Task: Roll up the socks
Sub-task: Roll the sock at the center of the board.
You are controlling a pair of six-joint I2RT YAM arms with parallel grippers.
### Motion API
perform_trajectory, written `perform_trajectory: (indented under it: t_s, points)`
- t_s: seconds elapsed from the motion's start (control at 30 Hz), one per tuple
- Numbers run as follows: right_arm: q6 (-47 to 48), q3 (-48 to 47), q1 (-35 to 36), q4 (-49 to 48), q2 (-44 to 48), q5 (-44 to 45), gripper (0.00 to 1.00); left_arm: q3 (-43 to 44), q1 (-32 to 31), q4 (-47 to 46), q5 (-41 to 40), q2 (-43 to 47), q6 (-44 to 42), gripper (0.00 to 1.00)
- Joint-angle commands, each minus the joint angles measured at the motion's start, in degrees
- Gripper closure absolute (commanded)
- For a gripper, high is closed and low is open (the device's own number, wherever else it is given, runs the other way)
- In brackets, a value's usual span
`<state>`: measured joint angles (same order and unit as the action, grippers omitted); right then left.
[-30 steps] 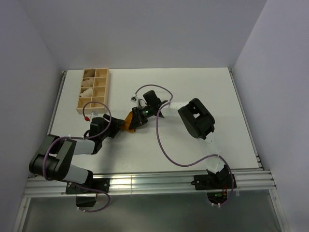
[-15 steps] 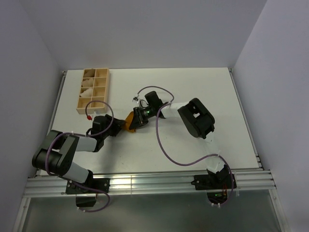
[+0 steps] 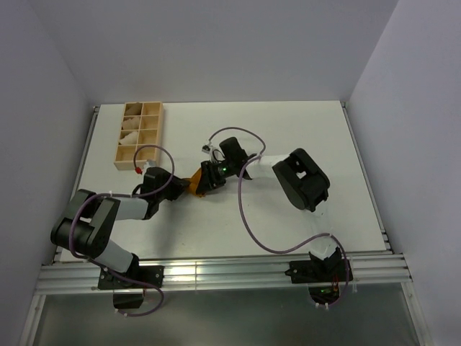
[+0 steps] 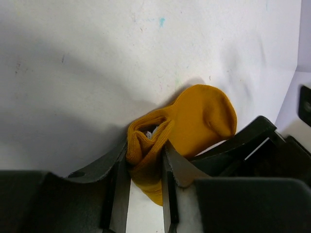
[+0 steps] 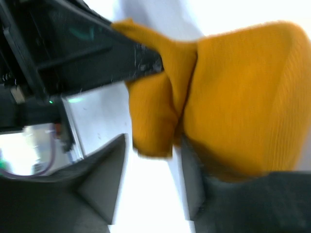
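presently: one mustard sock (image 4: pixel 199 119), bunched, lying on the white bench (image 4: pixel 73 58) between the two arms, left of centre. left gripper (image 4: pixel 145 155) pinching a folded edge of it, a finger pressed to each side. right gripper (image 5: pixel 153 145) at the opposite end, spread, a lobe of fabric between the fingers, one touching it.

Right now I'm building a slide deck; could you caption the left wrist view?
Left gripper pinching a bunched mustard-orange fabric sock on the white table.
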<state>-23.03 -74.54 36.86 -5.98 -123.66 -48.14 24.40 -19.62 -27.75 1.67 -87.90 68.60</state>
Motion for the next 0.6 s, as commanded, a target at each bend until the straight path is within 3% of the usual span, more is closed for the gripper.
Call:
perform_trajectory:
  t_s: [0.0,0.1,0.3,0.43,0.57]
  points:
    - [7.10,3.34,0.32,3.61,8.40,9.10,0.41,1.26,-0.68,7.26,-1.41,-1.40,-3.20,0.79]
    - [11.40,6.24,1.01,3.87,14.55,16.90,0.33,2.31,-0.95,8.41,-1.41,-1.40,-3.73,0.80]
    - [20.45,10.82,5.67,3.16,23.09,32.29,0.26,3.11,-1.30,9.38,-1.41,-1.31,-4.44,0.80]
    - [27.32,11.09,12.60,2.91,24.34,46.78,0.23,3.54,-1.48,9.90,-1.41,-1.31,-4.61,0.80]
    - [32.16,10.56,17.53,1.59,23.38,55.42,0.21,3.81,-1.48,10.08,-1.41,-1.57,-4.96,0.80]
